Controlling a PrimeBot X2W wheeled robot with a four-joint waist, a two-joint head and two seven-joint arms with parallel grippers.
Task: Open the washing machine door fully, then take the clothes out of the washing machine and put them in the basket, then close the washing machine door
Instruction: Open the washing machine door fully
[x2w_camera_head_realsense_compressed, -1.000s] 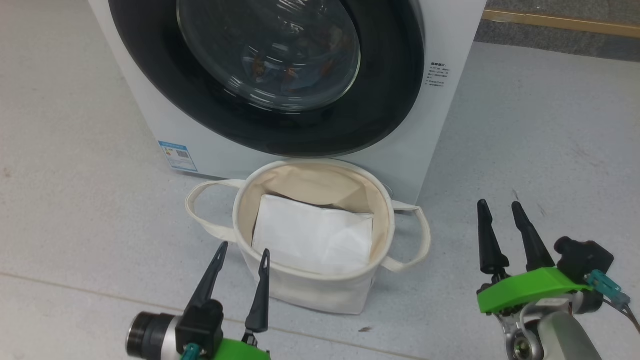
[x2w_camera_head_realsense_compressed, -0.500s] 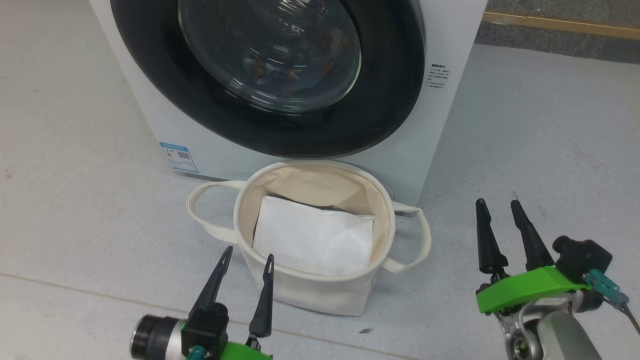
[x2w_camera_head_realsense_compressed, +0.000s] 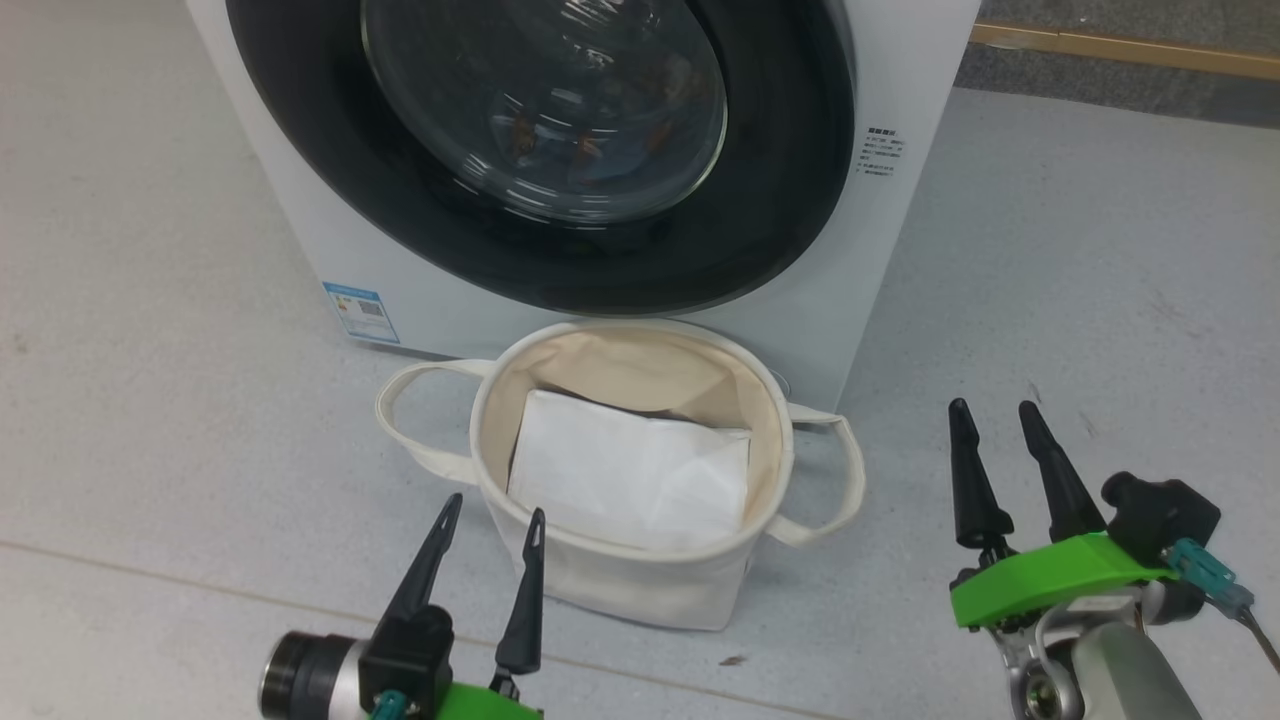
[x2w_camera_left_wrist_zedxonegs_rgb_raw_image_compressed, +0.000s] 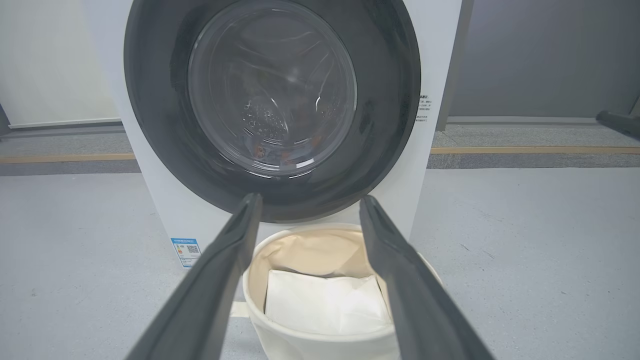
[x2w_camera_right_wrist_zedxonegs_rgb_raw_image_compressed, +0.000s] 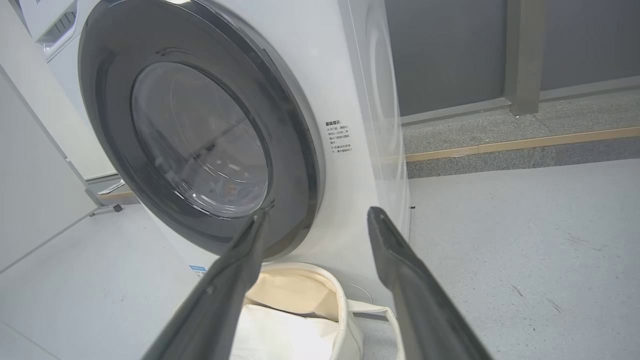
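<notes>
The washing machine door (x2w_camera_head_realsense_compressed: 330, 170) is sitting shut on the washing machine (x2w_camera_head_realsense_compressed: 880, 260), keeping the clothes (x2w_camera_head_realsense_compressed: 580, 145) inside. The basket (x2w_camera_head_realsense_compressed: 620, 590) is waiting just near it, ready to catch them. The left gripper (x2w_camera_head_realsense_compressed: 497, 505) and right gripper (x2w_camera_head_realsense_compressed: 992, 405) are hanging nearer, jaws wide open, holding nothing.

The room is bright and evenly lit, seemingly from above, and shadows are soft: only a faint one on the grey floor (x2w_camera_head_realsense_compressed: 1050, 250) at the foot of the basket (x2w_camera_head_realsense_compressed: 620, 590). White streaks of glare curve across the glass of the washing machine door (x2w_camera_head_realsense_compressed: 545, 110), so what lies behind it is hard to read, and its black rim has a dull sheen. The head view is sharp. In both wrist views the near fingers (x2w_camera_left_wrist_zedxonegs_rgb_raw_image_compressed: 210, 295) are soft, out of focus, and straight lines bow toward the edges
</notes>
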